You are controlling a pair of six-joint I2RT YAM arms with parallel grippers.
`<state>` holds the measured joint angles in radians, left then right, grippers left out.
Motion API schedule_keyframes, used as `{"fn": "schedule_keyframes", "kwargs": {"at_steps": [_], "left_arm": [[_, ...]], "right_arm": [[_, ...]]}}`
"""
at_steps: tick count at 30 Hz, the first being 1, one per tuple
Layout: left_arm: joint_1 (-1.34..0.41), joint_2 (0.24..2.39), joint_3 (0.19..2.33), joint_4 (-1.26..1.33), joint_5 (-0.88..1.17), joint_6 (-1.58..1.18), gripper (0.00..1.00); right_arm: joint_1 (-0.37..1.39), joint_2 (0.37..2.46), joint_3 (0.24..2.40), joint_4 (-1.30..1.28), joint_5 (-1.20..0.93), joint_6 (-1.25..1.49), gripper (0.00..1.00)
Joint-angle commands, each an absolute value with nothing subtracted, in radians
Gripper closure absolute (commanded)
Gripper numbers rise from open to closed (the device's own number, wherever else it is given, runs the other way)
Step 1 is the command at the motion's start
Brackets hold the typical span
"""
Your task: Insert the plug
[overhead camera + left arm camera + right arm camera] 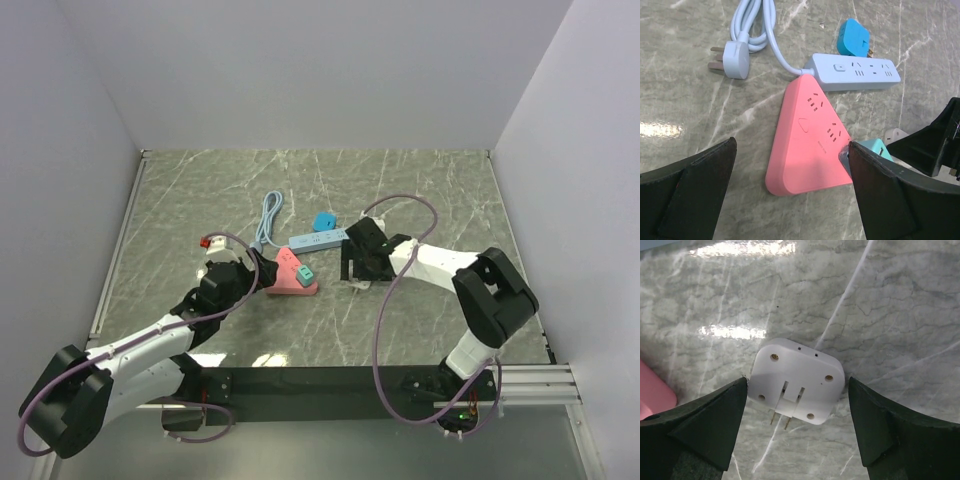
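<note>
Plug (797, 387): smooth white plastic, rounded-square, on veined marble tabletop (890, 315).

Both arms same build: left arm (150, 348), right arm (432, 262) with white link shells, chunky black joint housings. Mauve cable (380, 340) runs in loose loops along each. Black base rail (300, 382), small green LED (461, 414) at right base. Fingers (690, 195) matte black, wedge-shaped, faceted.

Top external: high behind the near edge, whole table (420, 190) in view.
Left wrist: close, oblique, facing the pink socket block (807, 140).
Right wrist: closest, looking down; block's corner at frame left.
</note>
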<state>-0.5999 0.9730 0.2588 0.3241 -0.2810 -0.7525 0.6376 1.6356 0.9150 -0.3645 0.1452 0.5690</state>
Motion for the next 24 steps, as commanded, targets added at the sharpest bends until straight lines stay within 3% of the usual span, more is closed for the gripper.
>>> {"fn": "schedule_keyframes", "kwargs": {"at_steps": [1,7,10,11,14,24], "left_arm": [[-0.598,0.974,0.265,0.353,-0.305,-0.726,0.01],[-0.6,0.98,0.256,0.376,-0.301,-0.71,0.0],[-0.601,0.976,0.244,0.409,-0.279,-0.693,0.01],[-0.601,0.97,0.241,0.419,-0.272,-0.686,0.0],[-0.617,0.947,0.227,0.454,-0.249,-0.657,0.01],[-0.725,0.871,0.187,0.679,-0.072,-0.543,0.02]], "right_arm": [[0.637,1.666,0.948,-0.365,0.189,0.63,0.14],[0.643,1.698,0.968,-0.38,0.213,0.656,0.24],[0.652,1.716,0.992,-0.419,0.262,0.658,0.47],[0.652,1.717,0.996,-0.419,0.268,0.654,0.68],[0.649,1.695,1.003,-0.396,0.25,0.631,1.0],[0.637,1.623,1.167,-0.312,0.075,0.558,1.0]]}}
